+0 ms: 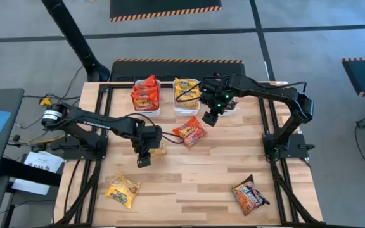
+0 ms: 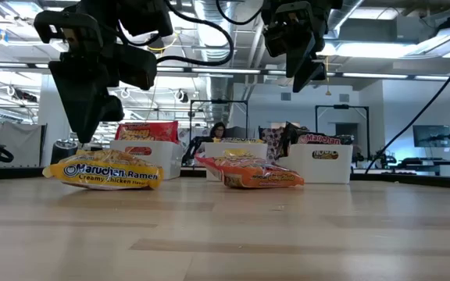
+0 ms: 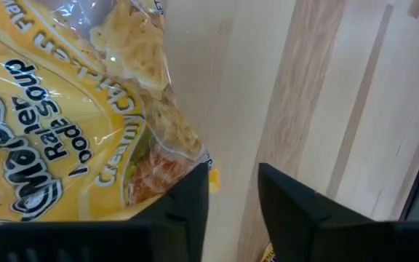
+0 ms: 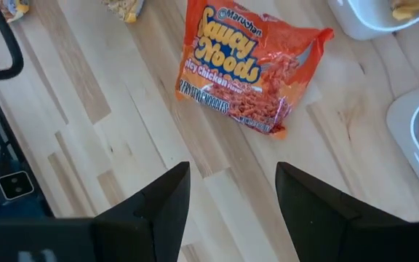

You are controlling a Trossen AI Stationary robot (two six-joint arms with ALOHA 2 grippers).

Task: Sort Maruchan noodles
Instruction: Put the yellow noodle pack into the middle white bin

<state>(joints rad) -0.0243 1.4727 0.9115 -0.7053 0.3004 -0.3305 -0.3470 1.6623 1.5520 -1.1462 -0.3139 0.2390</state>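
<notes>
A: High view: yellow packet mostly hidden under left gripper; only an edge showing.

B: Left wrist view: same packet cut off by frame edge; print only partly legible. Jaws partly open in this view.

A: Third tub largely covered by right arm in high view; contents not visible there.

B: Low view: dark packet in right-hand tub partly hidden behind wall; label small but readable. Person behind tubs mostly concealed.
</notes>
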